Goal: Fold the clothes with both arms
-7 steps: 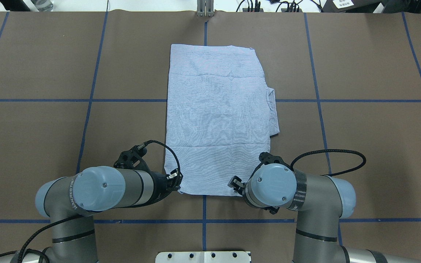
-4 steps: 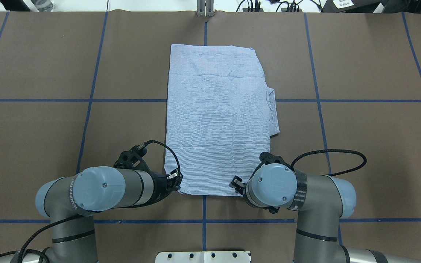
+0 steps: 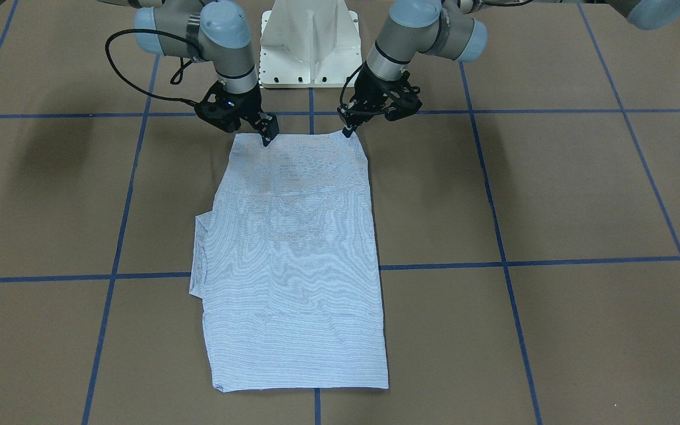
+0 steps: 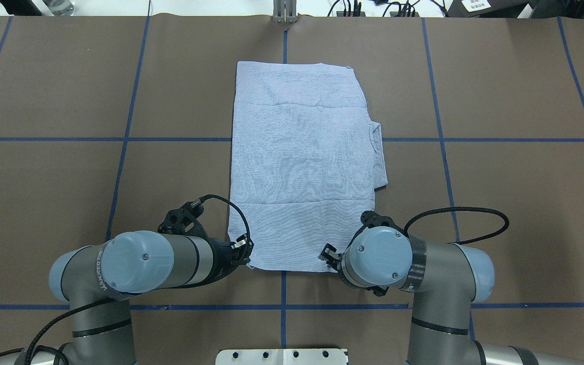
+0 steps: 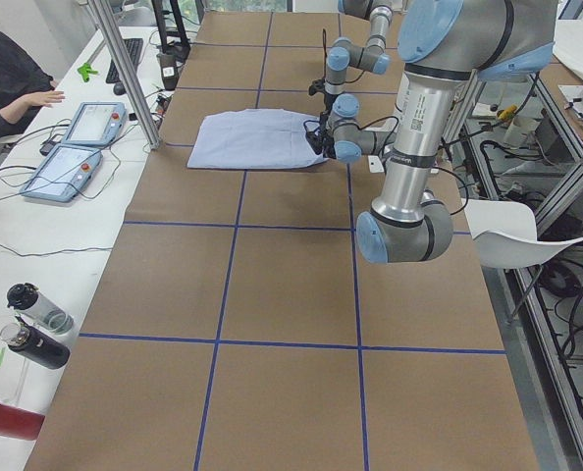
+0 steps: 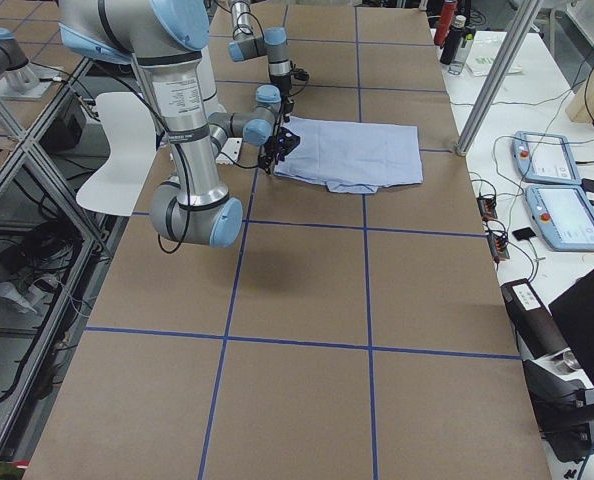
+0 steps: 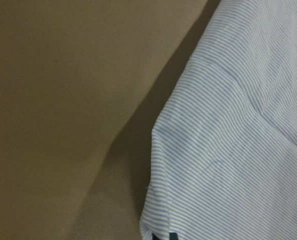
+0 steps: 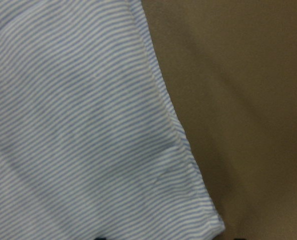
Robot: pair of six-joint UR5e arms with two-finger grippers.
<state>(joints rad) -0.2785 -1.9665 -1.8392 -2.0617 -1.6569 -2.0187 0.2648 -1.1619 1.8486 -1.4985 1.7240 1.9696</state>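
Note:
The blue-and-white pinstriped shirt lies folded into a long rectangle in the middle of the table, with a collar part sticking out at its right side. It also shows in the front view. My left gripper is at the shirt's near left corner and shut on it; it also shows in the front view. My right gripper is closing on the near right corner and also shows in the front view. Both wrist views show striped cloth close up, in the left one slightly raised over its shadow.
The table is brown paper with blue tape lines. The white pedestal base stands behind the grippers. Teach pendants, an operator and bottles are at the far table side. A white chair stands behind the robot.
The right gripper has begun to close at the near hem. The left arm and the shirt have not visibly moved.

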